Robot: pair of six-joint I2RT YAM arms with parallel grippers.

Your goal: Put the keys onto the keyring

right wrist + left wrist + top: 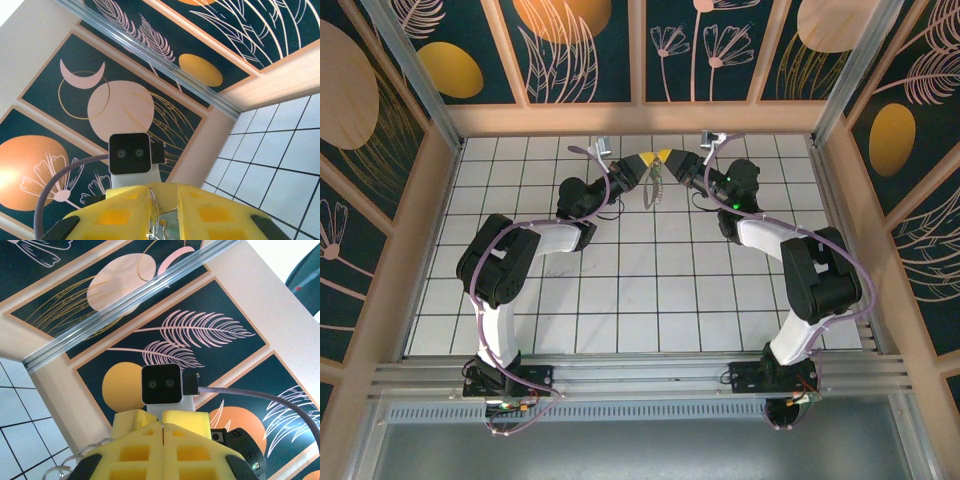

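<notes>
At the far middle of the table my two grippers meet tip to tip, the left gripper point(645, 162) facing the right gripper point(669, 157). Something dangles in a loop just below them, too small to make out. My left gripper point(163, 425) is shut, and the thin wire of the keyring point(163, 433) is pinched in the seam between its yellow pads. My right gripper point(164, 192) has a narrow gap; the keyring wire point(155, 207) lies against its left pad and a silver key point(172, 226) spans the gap.
Both grippers are raised above the white tiled table point(650, 290), close to the back wall point(640, 118). Wooden side walls point(415, 230) close in left and right. Each wrist camera faces the other point(161, 384) point(130, 152). Purple cables point(592, 152) loop near the wrists.
</notes>
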